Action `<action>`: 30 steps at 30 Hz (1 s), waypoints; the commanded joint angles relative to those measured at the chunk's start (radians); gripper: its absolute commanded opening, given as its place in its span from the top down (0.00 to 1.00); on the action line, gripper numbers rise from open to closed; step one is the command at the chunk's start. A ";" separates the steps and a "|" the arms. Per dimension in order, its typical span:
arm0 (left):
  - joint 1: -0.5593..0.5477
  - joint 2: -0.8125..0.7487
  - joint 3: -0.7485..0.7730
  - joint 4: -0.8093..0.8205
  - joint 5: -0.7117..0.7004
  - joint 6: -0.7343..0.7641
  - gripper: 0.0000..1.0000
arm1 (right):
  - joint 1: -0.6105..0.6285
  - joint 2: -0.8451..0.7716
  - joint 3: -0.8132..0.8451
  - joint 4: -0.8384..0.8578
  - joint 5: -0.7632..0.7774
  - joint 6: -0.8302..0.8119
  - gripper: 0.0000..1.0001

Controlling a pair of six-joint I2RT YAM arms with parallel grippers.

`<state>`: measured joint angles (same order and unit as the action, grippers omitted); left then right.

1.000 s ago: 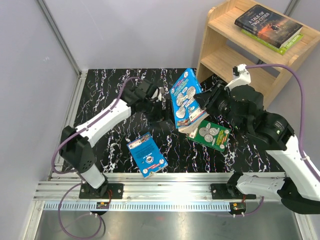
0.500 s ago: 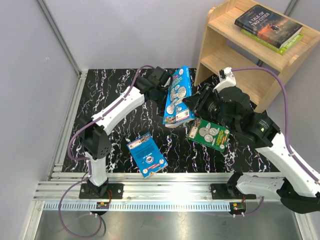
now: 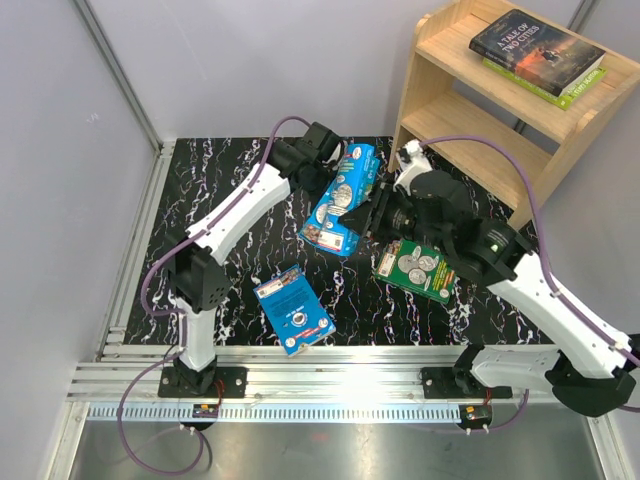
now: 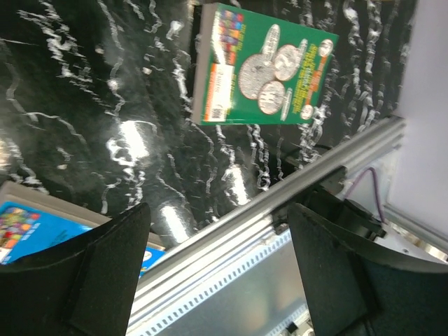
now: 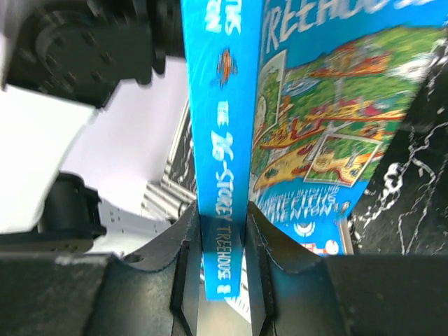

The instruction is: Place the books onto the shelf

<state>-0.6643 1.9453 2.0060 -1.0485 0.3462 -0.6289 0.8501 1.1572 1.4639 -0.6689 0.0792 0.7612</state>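
My right gripper (image 3: 372,208) (image 5: 222,218) is shut on the spine of a blue illustrated book (image 3: 343,200) (image 5: 222,154), held tilted above the black table (image 3: 210,190). My left gripper (image 3: 333,163) (image 4: 218,269) is open with nothing between its fingers, close to that book's far edge; contact cannot be told. A dark green coin book (image 3: 417,268) (image 4: 264,66) and a smaller blue book (image 3: 292,308) (image 4: 28,227) lie flat on the table. The wooden shelf (image 3: 470,120) stands at the far right with a dark book (image 3: 537,45) on a lime green book (image 3: 563,92) on top.
Grey walls close in the left and back sides. A metal rail (image 3: 330,380) (image 4: 294,196) runs along the near edge with both arm bases on it. The shelf's lower tier (image 3: 480,150) holds nothing.
My right gripper has carried the blue book leftward and tipped it lower. My left arm has stretched farther back and right, up to the book's far edge, closing slightly.
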 commanded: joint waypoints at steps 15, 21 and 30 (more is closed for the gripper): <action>-0.041 -0.137 -0.058 -0.054 -0.139 0.117 0.18 | 0.001 0.087 0.058 -0.098 0.212 -0.103 1.00; 0.015 -0.220 -0.237 -0.028 -0.168 0.121 0.17 | 0.001 0.039 0.079 -0.127 0.353 -0.137 1.00; 0.132 -0.293 -0.384 -0.013 -0.188 0.159 0.16 | 0.001 0.006 0.079 -0.110 0.455 -0.178 1.00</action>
<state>-0.5594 1.7012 1.6428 -1.0611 0.1425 -0.5083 0.8658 1.1992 1.4864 -0.8734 0.3843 0.6151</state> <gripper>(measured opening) 0.832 0.327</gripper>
